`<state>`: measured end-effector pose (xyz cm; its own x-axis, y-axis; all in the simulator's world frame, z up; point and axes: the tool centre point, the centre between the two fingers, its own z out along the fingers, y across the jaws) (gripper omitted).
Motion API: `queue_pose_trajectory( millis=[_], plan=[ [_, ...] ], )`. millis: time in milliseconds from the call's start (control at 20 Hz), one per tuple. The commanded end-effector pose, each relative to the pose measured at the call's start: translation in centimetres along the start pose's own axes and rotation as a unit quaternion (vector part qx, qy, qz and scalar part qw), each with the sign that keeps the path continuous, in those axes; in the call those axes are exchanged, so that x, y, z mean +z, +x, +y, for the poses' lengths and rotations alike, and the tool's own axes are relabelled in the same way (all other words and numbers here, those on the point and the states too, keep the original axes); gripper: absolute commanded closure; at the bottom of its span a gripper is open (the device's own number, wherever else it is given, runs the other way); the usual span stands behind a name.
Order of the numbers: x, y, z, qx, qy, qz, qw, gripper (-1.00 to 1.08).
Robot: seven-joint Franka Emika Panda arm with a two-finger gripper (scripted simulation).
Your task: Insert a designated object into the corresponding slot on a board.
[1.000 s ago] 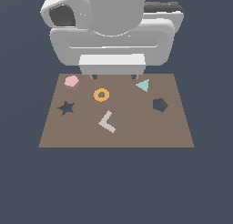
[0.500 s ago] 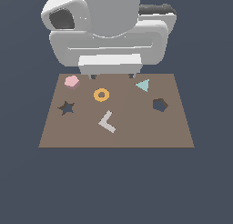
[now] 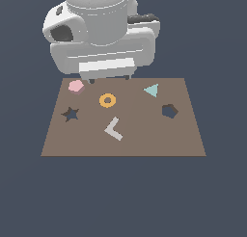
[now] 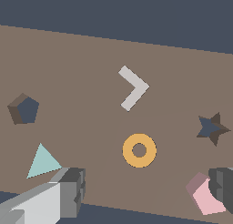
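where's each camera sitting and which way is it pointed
Exterior view: off the arm, raised, looking down across the board toward the arm's white body, which looms over the far edge.
Wrist view: on the wrist, looking down at the board; both pincer fingers show, spread apart, one beside the pink block.
Shared: block, ring, triangle, slot, star hole.

In the exterior view the arm's bulky white body fills the upper middle of the frame, with the gripper's fingertips showing below it and most of the board's far edge in view. In the wrist view one dark fingertip at the lower right overlaps the pink block, hiding part of it. The frame's edges cut off both fingers.
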<state>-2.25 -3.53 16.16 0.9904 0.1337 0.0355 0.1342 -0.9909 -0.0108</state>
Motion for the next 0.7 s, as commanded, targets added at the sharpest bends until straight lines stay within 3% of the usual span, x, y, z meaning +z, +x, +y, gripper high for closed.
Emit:
queue_pose_trajectory(
  millis=[0, 650],
  plan=[
    [0.9, -1.1, 0.9, -0.021, 0.000, -0.002, 0.9998, -0.92],
    [6.6, -6.9, 7.4, -0.153, 0.000, -0.012, 0.9881, -0.92]
  ],
)
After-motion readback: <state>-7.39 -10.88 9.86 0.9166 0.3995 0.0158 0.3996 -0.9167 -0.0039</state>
